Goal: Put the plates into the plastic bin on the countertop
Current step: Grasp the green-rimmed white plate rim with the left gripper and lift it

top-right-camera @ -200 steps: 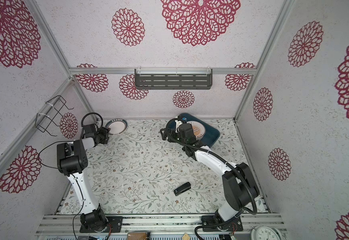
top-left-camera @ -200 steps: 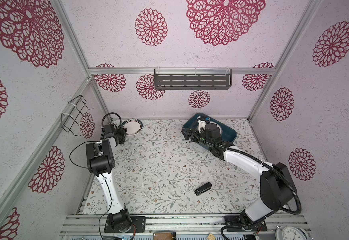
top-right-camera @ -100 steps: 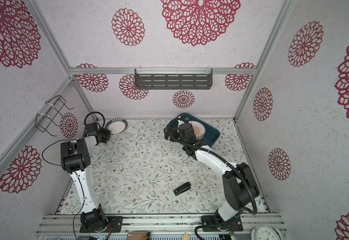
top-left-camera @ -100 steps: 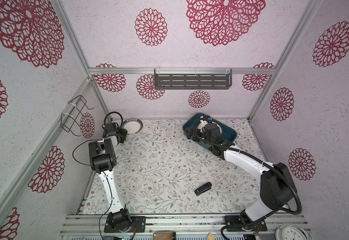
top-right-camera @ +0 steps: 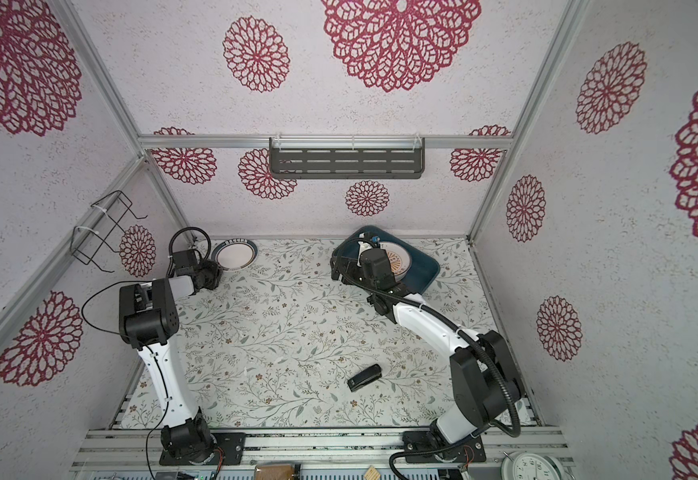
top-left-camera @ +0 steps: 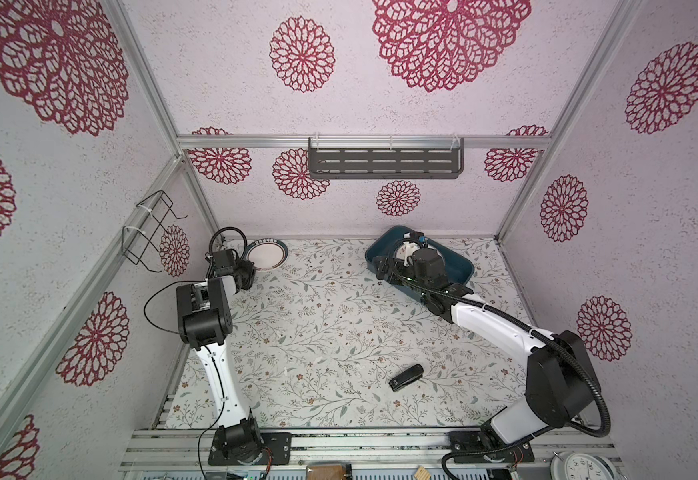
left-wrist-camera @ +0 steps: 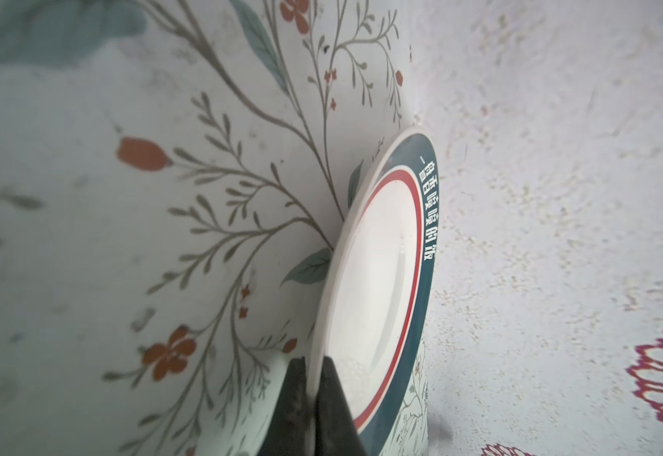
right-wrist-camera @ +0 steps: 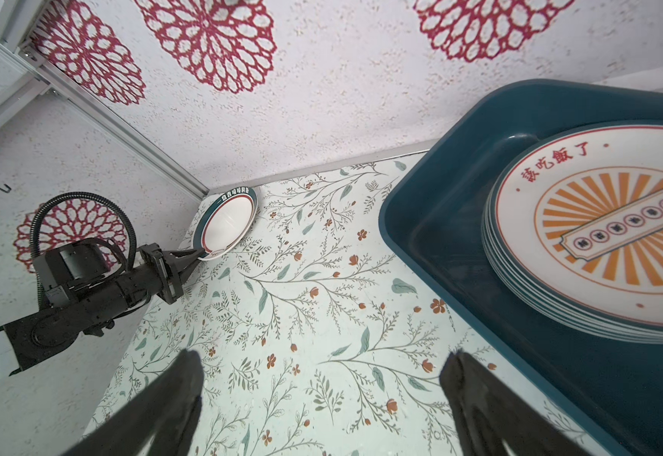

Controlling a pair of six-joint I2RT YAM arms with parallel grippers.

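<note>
The one plate [right-wrist-camera: 229,221] outside the bin [right-wrist-camera: 412,221] rests on the countertop [right-wrist-camera: 314,276] in the corner, its far rim at the back wall. Its near rim sits between the left gripper's [left-wrist-camera: 313,361] fingers, which pinch it, so the plate stretches straight ahead of those fingertips. The bin and its stack of plates [right-wrist-camera: 598,244] lie well off to their side, just beside the right gripper [right-wrist-camera: 322,361], whose fingers are spread and empty.
</note>
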